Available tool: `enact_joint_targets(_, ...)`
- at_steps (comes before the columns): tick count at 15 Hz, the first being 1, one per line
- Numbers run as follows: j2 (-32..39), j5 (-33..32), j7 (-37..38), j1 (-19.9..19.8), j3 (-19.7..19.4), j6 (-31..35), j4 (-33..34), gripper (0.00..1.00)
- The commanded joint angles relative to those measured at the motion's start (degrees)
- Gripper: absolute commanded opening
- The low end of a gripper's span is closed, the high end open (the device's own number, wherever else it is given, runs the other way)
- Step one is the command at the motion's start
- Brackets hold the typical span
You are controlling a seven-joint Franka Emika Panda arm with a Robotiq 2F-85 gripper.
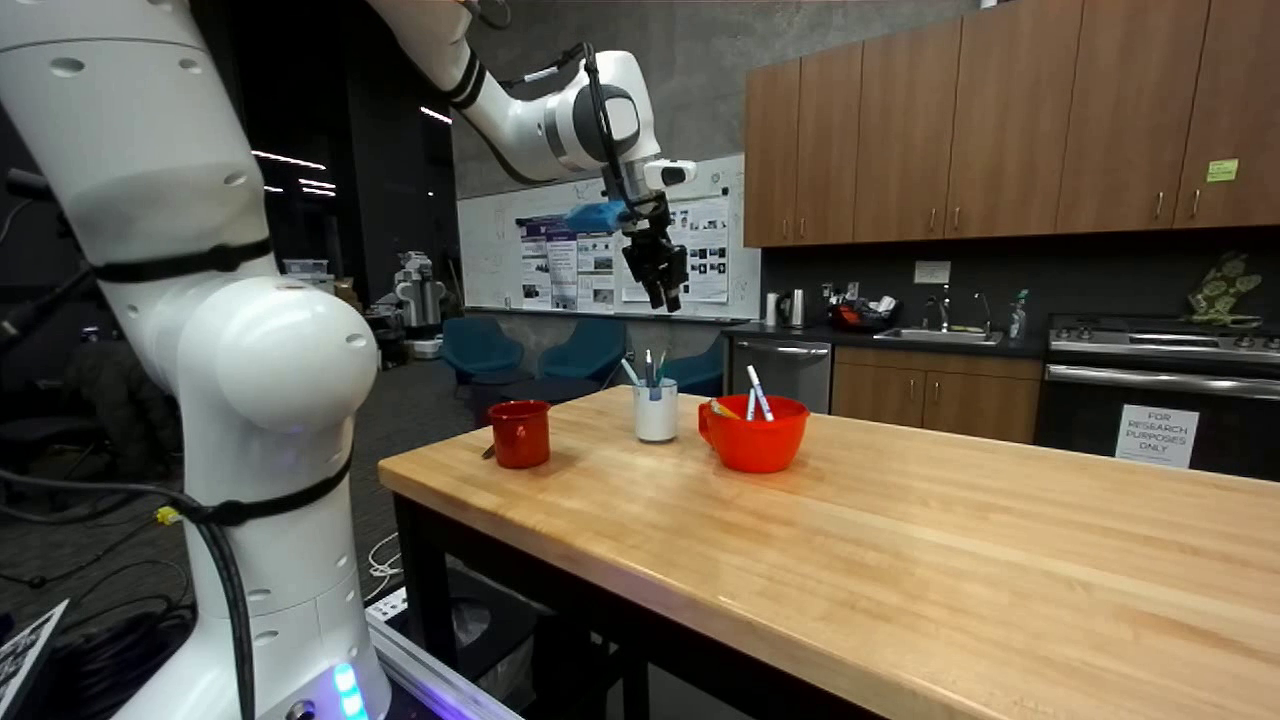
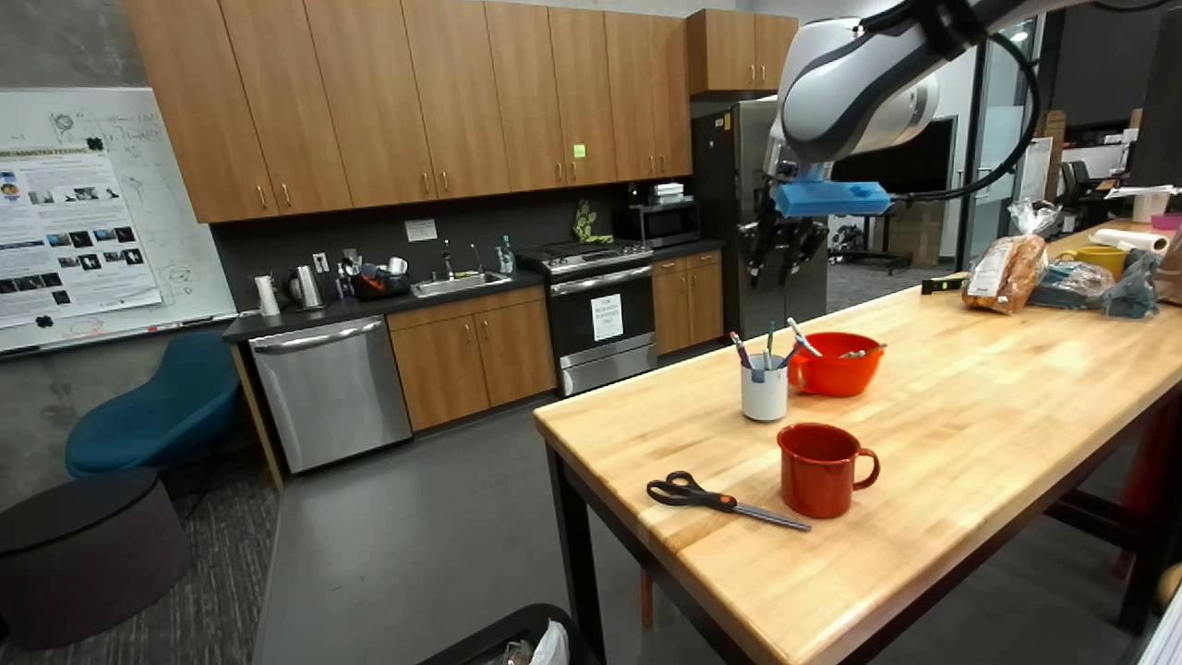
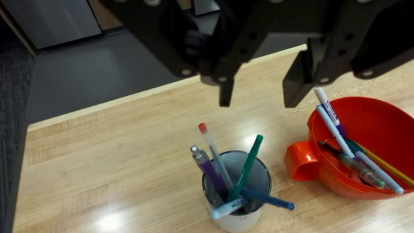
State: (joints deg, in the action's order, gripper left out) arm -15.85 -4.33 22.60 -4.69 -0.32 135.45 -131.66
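Note:
My gripper (image 3: 258, 99) hangs above the table with its jaws parted and nothing between them. In the wrist view its fingers come in from the top. Nearest to it stand a white cup (image 3: 237, 223) with several pens in it and an orange-red bowl (image 3: 355, 192) with a handle, which holds markers, pens and a pencil. A green pen (image 3: 248, 165) and a purple pen (image 3: 212, 174) lean in the cup. Against the bowl's rim tilts a white-and-purple marker (image 3: 328, 108). The gripper touches none of these. Both exterior views show it high over cup and bowl.
A dark red mug (image 2: 817, 471) stands near the table's end, beside black-handled scissors (image 2: 706, 497). Farther along the table (image 2: 997, 406) lie a bread bag (image 2: 1007, 268) and other bagged items. Kitchen counter and upper cabinets (image 1: 900, 150) line the wall behind.

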Motion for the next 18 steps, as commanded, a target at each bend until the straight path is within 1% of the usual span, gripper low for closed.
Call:
enact_joint_targets(1,1.12,-6.63,4.61,-3.47,1.33,2.46,0.95,0.77)
enact_joint_targets(4,3.76,-13.75,11.4,-5.88,2.42,1.87,2.22,0.99)
enact_joint_targets(7,7.72,-20.01,19.54,-6.53,3.27,-1.43,4.06,1.0)
enact_joint_targets(11,13.01,-24.57,29.82,-4.29,2.65,-6.8,7.1,1.0)
enact_joint_targets(14,16.68,-25.26,35.89,-2.3,1.49,-9.87,10.11,1.0)
enact_joint_targets(18,20.53,-25.04,42.6,-0.33,-0.24,-10.92,13.89,1.0)
